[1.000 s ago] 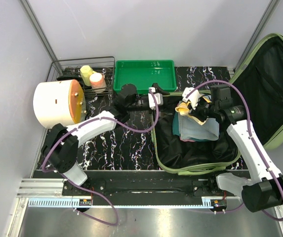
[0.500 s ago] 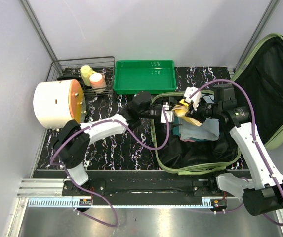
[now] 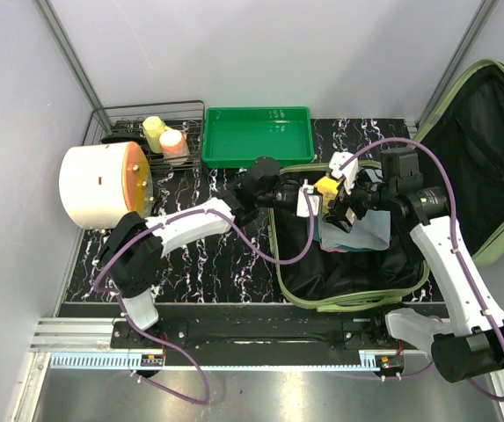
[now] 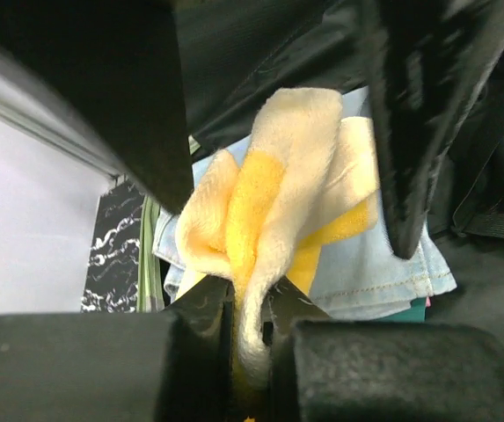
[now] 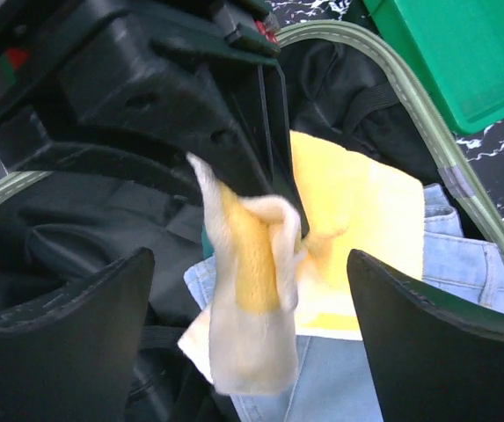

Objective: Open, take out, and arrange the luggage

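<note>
Fingers of the left gripper [image 4: 250,308] pinch a thin fold of the yellow towel [image 4: 295,176] over the luggage [image 3: 489,149] lying open on the right; the right gripper [image 5: 250,308] gapes around it. Such a slim hold may slip during lifting.

This is a robotics lab test cell, not a home. Plain pale wall panels [image 3: 260,44] and aluminium framing posts [image 3: 69,57] enclose a black marbled tabletop [image 3: 208,259], with white robot arms [image 3: 186,226] bolted along a slotted metal rail [image 3: 76,334]. The luggage [image 3: 485,145], green tray [image 3: 256,132] and wire rack [image 3: 146,107] sit there as staged props.
</note>
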You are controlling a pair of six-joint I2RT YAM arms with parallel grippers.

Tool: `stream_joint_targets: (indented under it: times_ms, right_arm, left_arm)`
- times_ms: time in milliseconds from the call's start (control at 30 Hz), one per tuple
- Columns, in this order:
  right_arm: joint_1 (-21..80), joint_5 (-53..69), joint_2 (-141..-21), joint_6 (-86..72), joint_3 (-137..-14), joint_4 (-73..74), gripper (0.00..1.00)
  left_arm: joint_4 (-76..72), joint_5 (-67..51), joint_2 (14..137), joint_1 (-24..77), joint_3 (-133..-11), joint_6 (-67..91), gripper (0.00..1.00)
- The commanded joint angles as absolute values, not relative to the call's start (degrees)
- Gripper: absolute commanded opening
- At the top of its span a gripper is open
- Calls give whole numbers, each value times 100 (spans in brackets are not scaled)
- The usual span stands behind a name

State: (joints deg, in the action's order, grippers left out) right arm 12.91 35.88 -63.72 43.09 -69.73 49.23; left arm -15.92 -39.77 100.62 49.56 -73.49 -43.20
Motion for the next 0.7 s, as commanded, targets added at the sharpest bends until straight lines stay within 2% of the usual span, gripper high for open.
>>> stream_joint_targets:
  times_ms: [0, 100, 300, 433, 667]
  right_arm:
    - [1266, 3516, -6092, 3823, -7216, 4614, 100]
    - [1266, 3682, -5601, 4077, -6787, 4308, 100]
    - [1266, 3639, -4747, 4017, -5222, 2630, 100]
    - [1266, 3683, -4685, 3604, -4441, 1051, 100]
    - [1266, 3656, -4781, 3621, -3807, -359, 100]
  left_arm:
    - [-1644, -4358, 9774, 4581, -7629, -3570, 0]
    - [-1679, -4535, 9695, 4360, -7594, -3226, 0]
    - [-1819, -4842, 9554, 4245, -7576, -2778, 0]
    - [-2047, -4895, 9431, 4236, -7384, -2654, 0]
    - [-2083, -5115, 9246, 4201, -7216, -2645, 0]
